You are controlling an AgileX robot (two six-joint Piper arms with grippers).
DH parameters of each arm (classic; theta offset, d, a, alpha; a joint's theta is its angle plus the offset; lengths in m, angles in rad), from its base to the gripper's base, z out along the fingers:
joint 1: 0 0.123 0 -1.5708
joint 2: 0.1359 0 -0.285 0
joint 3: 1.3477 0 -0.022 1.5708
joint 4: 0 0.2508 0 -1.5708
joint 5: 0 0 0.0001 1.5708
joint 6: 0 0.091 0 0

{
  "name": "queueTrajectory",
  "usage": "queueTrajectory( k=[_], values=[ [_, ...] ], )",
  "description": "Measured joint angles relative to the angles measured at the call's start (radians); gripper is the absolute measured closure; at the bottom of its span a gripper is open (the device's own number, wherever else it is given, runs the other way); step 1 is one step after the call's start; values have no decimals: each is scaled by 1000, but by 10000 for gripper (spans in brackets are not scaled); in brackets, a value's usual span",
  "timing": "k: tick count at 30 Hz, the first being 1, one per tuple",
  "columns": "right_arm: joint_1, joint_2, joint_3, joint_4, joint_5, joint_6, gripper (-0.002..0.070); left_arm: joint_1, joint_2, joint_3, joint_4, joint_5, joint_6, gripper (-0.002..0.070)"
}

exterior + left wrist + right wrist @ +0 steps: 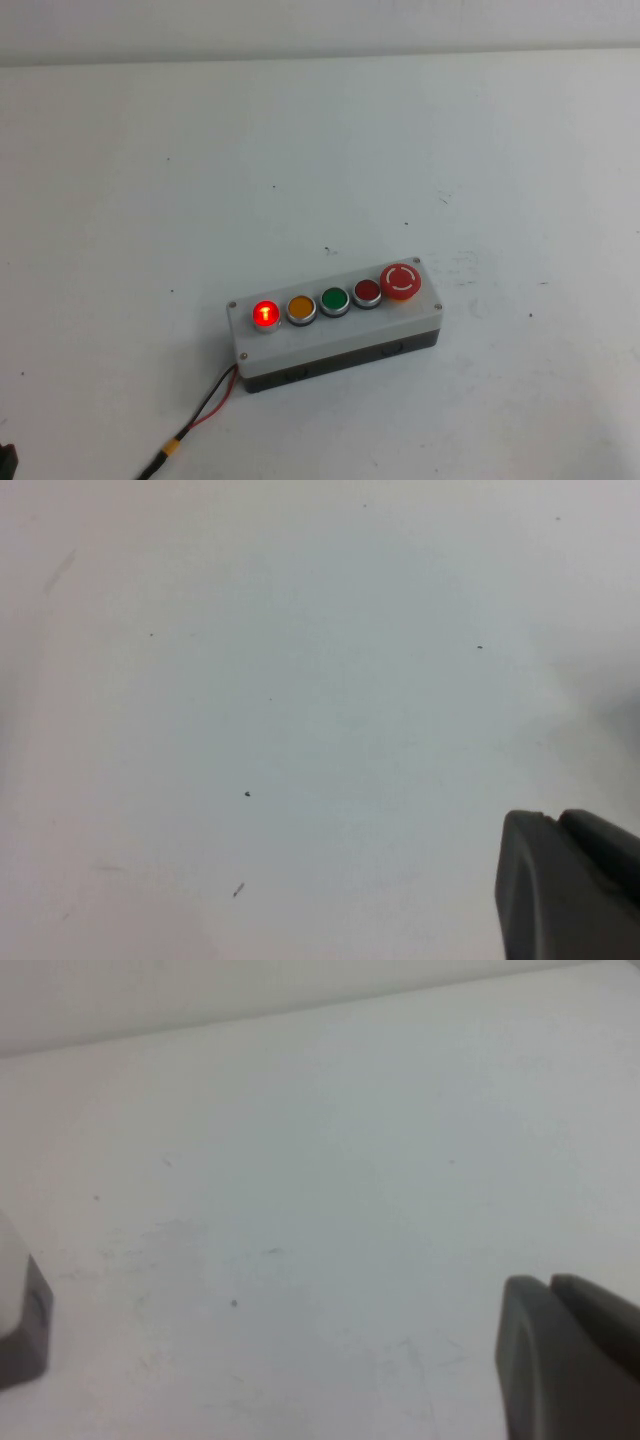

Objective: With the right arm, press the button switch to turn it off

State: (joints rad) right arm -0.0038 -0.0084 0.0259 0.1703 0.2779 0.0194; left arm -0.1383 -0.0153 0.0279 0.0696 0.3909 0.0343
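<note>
Only the left gripper's tip shows in the high view, in the bottom left corner. In the left wrist view the left gripper (570,885) appears only as a dark grey finger tip in a corner, over bare white table (300,680); whether its fingers are spread or pressed together cannot be told. The right gripper (570,1360) shows the same way in the right wrist view, a dark grey finger tip over the table, with a corner of the grey box (22,1325) at the picture's edge, well apart from it; its finger state also cannot be told.

The box (340,345) is a long plastic block, light grey on top with a darker base, lying near the table's middle. Five round buttons stand in a row on it. The button switch (265,314), silver-rimmed and glowing bright red, sits at the row's left end beside the orange button (301,308). Then come a green button (334,300), a dark red button (367,292) and a mushroom button (400,281) marked with white arrows. Red and black wires (205,408) leave the box's left end.
</note>
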Motion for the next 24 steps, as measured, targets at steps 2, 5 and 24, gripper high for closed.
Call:
queueTrajectory(
  k=[2, 5, 24],
  values=[
    [0, 0, 0, 65, -30, 0, 692, 0, 0, 0, 0, 0, 0, 677],
    [0, 0, 0, 229, -114, 0, 692, 0, 0, 0, 0, 0, 0, 677],
    [-2, 140, -258, 529, 178, -47, 692, 0, 0, 0, 0, 0, 0, 677]
  ],
)
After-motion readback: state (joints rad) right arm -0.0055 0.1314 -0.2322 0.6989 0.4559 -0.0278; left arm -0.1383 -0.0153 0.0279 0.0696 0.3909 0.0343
